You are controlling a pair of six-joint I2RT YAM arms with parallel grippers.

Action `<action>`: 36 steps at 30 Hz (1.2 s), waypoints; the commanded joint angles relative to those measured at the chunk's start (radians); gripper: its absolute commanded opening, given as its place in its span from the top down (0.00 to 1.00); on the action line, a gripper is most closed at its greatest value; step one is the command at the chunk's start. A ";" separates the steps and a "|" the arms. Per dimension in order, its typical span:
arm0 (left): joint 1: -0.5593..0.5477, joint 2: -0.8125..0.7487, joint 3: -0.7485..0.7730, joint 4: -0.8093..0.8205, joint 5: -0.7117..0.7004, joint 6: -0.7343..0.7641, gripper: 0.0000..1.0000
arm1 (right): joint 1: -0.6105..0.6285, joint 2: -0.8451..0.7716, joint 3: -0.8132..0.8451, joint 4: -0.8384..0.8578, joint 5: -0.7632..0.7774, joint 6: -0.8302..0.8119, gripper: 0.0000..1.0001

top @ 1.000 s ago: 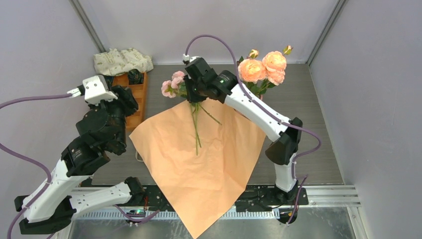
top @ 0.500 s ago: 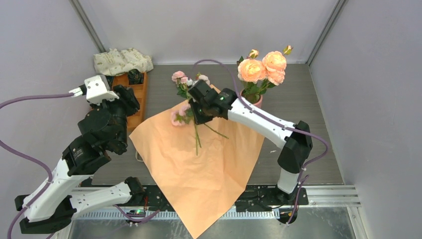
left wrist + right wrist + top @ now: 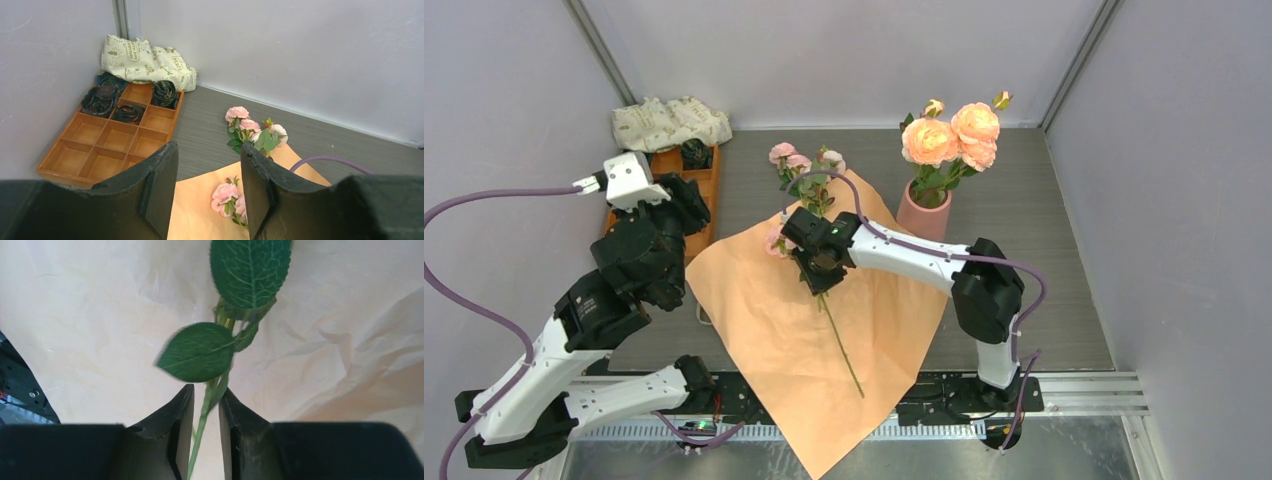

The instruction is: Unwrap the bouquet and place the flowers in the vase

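A second ago the right pincer (image 3: 822,272) was up beyond the paper (image 3: 804,370) with pink roses (image 3: 802,165) hanging from it. Now it is low over the sheet, that cluster lies on the table beyond it, and one stem (image 3: 844,350) runs from it toward the arm bases. I judge the pink roses are still to be vased. The paper is a wide, creased, matte orange sheet spread flat under the pincer. The vase (image 3: 921,215), a plain salmon cylinder to its right, already holds the full peach roses (image 3: 949,135). The stem is thin and green, with broad veined leaves (image 3: 197,352). The pincer's jaws stand nearly together astride it; whether they pinch it I cannot tell. The left pincer (image 3: 208,147) hangs spread and empty.
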 commanded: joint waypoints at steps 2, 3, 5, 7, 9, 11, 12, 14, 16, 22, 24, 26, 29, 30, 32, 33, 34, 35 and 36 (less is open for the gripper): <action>0.000 -0.013 -0.006 0.007 -0.006 -0.023 0.50 | 0.010 0.052 0.022 0.044 -0.056 0.000 0.66; 0.000 -0.014 -0.006 0.006 -0.007 -0.022 0.50 | 0.009 0.069 0.027 0.045 -0.063 -0.003 0.65; 0.000 -0.015 -0.006 0.005 -0.008 -0.020 0.50 | 0.011 0.104 0.038 0.048 -0.070 -0.007 0.60; 0.001 -0.018 -0.008 0.003 -0.012 -0.020 0.50 | 0.011 0.130 0.049 0.050 -0.075 -0.007 0.57; 0.001 -0.021 -0.011 0.002 -0.015 -0.019 0.50 | 0.011 0.151 0.057 0.051 -0.062 -0.007 0.53; 0.002 -0.023 -0.014 0.002 -0.016 -0.019 0.50 | 0.011 0.165 0.068 0.049 -0.043 -0.012 0.52; 0.001 -0.025 -0.015 0.004 -0.017 -0.018 0.50 | 0.011 0.173 0.076 0.046 -0.035 -0.016 0.52; 0.001 -0.026 -0.017 0.004 -0.018 -0.018 0.50 | 0.012 0.189 0.098 0.036 0.000 -0.027 0.51; 0.002 -0.026 -0.018 0.006 -0.016 -0.018 0.50 | 0.011 0.209 0.129 0.017 0.034 -0.040 0.52; 0.001 -0.028 -0.015 0.005 -0.015 -0.018 0.50 | 0.010 0.257 0.233 -0.047 0.106 -0.074 0.53; 0.001 -0.029 -0.015 0.006 -0.015 -0.018 0.50 | 0.008 0.265 0.249 -0.047 0.114 -0.082 0.53; 0.001 -0.028 -0.016 0.011 -0.015 -0.016 0.50 | 0.001 0.285 0.271 -0.054 0.112 -0.089 0.53; 0.002 -0.022 -0.015 0.013 -0.011 -0.014 0.49 | -0.013 0.327 0.301 -0.062 0.106 -0.094 0.54; 0.001 -0.019 -0.014 0.013 -0.011 -0.013 0.50 | -0.017 0.338 0.308 -0.062 0.102 -0.094 0.55; 0.001 -0.015 -0.013 0.013 -0.012 -0.009 0.50 | -0.022 0.356 0.317 -0.059 0.098 -0.094 0.58; 0.001 -0.015 -0.014 0.014 -0.013 -0.008 0.50 | -0.022 0.365 0.321 -0.055 0.097 -0.094 0.59; 0.001 -0.014 -0.016 0.014 -0.014 -0.007 0.50 | -0.023 0.372 0.324 -0.053 0.097 -0.094 0.60; 0.000 -0.016 -0.018 0.017 -0.015 -0.006 0.49 | -0.025 0.379 0.330 -0.052 0.094 -0.096 0.60; 0.001 -0.017 -0.020 0.018 -0.015 -0.006 0.49 | -0.026 0.386 0.336 -0.054 0.091 -0.096 0.61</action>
